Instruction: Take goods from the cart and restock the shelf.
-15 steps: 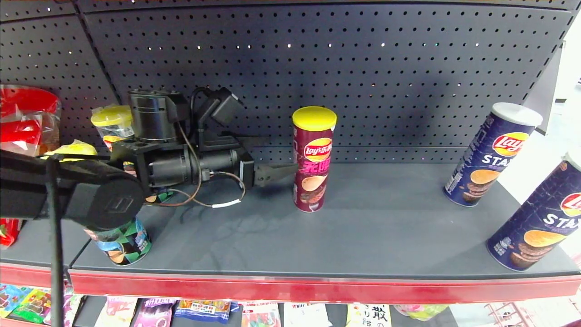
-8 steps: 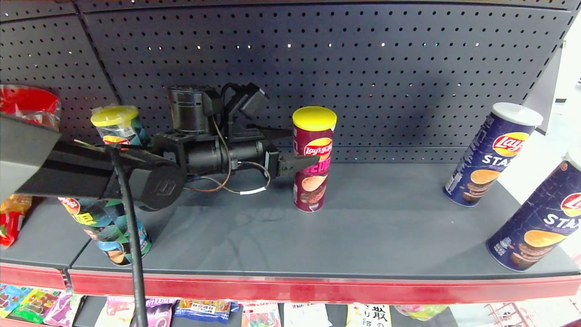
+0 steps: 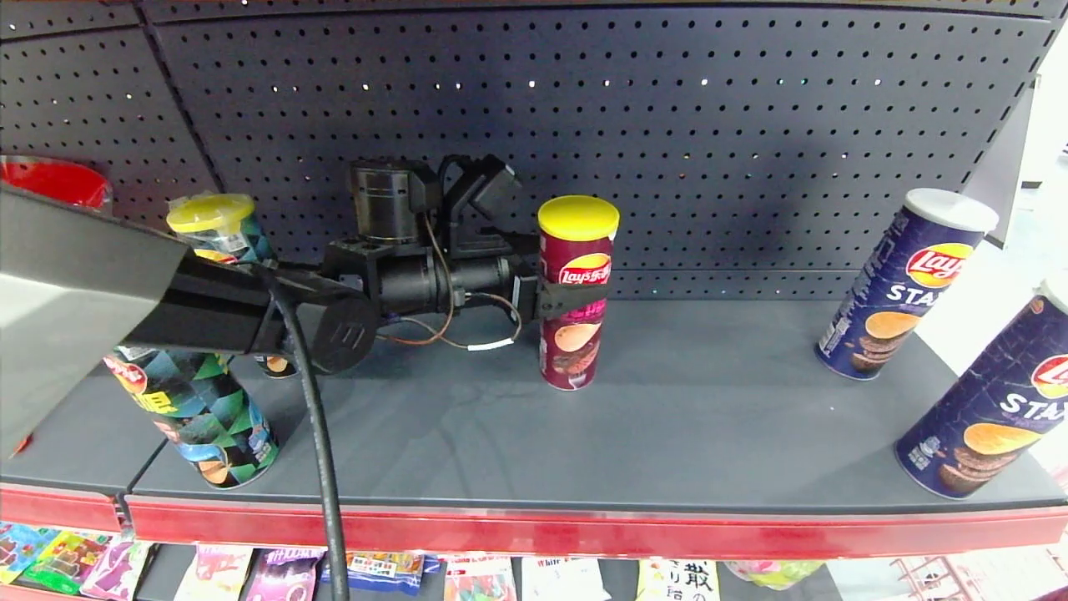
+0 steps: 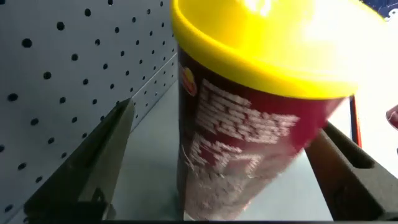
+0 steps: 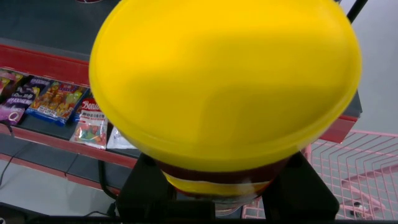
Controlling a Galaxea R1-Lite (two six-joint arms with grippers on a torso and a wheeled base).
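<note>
Upright at mid-shelf (image 3: 709,417), near its back: maroon chip can (image 3: 574,334). Probably light, stiff, slick and tippy; best gripped mid-body. Straddled by left pincer (image 4: 221,177), wide open, not yet squeezing. Right pincer (image 5: 221,199) clamped on another yellow-lidded can (image 5: 224,81). Blue cans (image 3: 905,284) at shelf's right end, patterned can (image 3: 200,409) at left end, both well apart.

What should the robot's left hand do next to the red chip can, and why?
Probably close. The left gripper sits open around the red chip can, one finger each side with gaps showing, so squeezing would grip it.
</note>
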